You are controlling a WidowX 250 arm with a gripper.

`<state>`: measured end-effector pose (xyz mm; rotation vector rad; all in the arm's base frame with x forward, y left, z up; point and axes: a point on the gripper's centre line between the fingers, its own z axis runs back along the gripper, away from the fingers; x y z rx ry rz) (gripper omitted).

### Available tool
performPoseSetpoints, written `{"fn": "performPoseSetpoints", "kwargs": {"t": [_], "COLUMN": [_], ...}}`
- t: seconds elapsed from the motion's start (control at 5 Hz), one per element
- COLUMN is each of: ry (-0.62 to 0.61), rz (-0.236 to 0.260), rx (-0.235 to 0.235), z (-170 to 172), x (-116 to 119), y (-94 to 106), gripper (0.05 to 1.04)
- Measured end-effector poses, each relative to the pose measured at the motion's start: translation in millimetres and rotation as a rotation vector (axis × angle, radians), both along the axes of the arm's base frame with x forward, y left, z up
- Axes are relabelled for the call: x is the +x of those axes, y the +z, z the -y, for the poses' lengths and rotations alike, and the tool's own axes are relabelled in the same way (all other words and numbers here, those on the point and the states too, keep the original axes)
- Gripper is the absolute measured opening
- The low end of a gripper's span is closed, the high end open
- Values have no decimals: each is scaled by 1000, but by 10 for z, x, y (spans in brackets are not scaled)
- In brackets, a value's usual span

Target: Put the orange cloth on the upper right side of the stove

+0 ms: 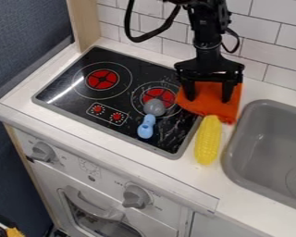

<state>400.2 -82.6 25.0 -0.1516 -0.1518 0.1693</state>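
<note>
Right, orange cloth [209, 105] lies crumpled over right edge of stove [70, 95], partly on tabletop [234, 196], between stove and sink [271, 139]. Hand [208, 96] hangs directly over cloth, pointing down, fingers spread apart, one toward each side of cloth. Yellow corn cob [206, 141] lies lengthwise just in front, top end against cloth's near edge. Further left, blue-handled spoon [146, 127] on stove, grey head over right burner [168, 96]. White tiles [262, 51] behind.

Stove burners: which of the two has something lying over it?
The right-hand burner, nearer the orange cloth; the utensil's grey head overlaps its edge, while the left burner is uncovered.
</note>
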Motion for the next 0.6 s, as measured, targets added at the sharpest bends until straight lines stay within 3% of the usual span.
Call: {"fn": "performPoseSetpoints", "kwargs": {"t": [0.2,0.6], "ry": [20,52], "rz": [72,124], "rx": [-8,61], "z": [0,-68], "x": [46,-37], "y": [330,683], "gripper": [1001,1001]}}
